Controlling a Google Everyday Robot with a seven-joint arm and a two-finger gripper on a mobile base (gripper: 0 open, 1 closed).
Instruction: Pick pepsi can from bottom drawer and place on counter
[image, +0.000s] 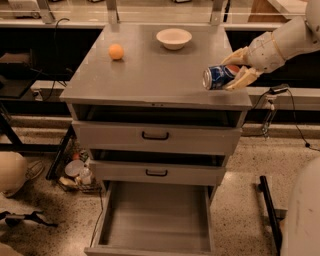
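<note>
My gripper is shut on the pepsi can, a blue can held on its side with its silver end facing left. It hangs just above the right front part of the counter, near the right edge. The arm comes in from the upper right. The bottom drawer is pulled fully open below, its grey floor bare.
An orange ball lies at the counter's back left and a white bowl at the back middle. Two shallower drawers with black handles stand slightly open. Clutter lies on the floor at left.
</note>
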